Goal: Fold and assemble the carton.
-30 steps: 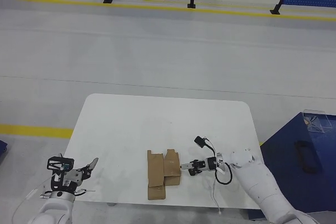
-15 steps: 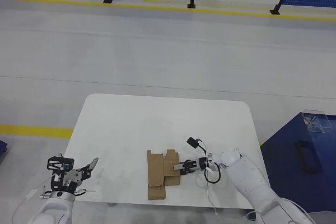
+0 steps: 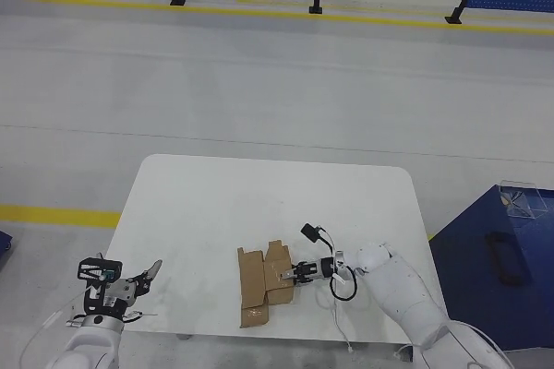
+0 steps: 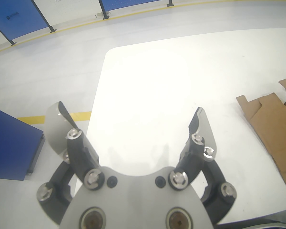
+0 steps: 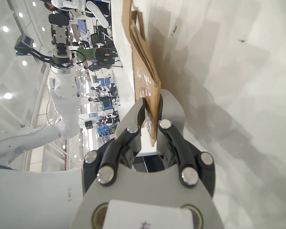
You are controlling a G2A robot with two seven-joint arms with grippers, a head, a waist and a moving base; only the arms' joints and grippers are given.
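Observation:
A flat brown carton lies unfolded near the front middle of the white table. My right gripper is shut on the carton's right edge; in the right wrist view the cardboard sits pinched between the two fingers, one side lifted off the table. My left gripper hovers over the table's front left corner, well left of the carton, open with nothing between its fingers. The left wrist view has the carton off to one side.
A blue cabinet stands beside the table on the right. Another blue block sits on the floor by the table's left side. A loose cable trails from the right wrist over the front edge.
My right gripper has slid left onto the carton's right edge and closed on it; the carton has shifted slightly left and skewed. The left arm has stayed still.

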